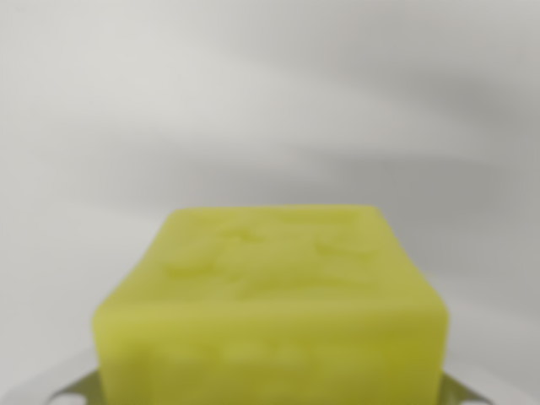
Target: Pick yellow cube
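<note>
Blurry yellow-green soft-looking cube (274, 304) fills lower frame, pale grey surface (253, 101) behind it. Metal gripper bits at cube's bottom corners; grip state can't tell.

Soft-looking yellow-green cube (274, 299): blurred, lower part cut off by bottom frame edge. Hand: only two grey metallic slivers visible, flanking the cube at the bottom corners; grip state indeterminate. Pale grey surface (270, 101) beyond out of focus.
</note>
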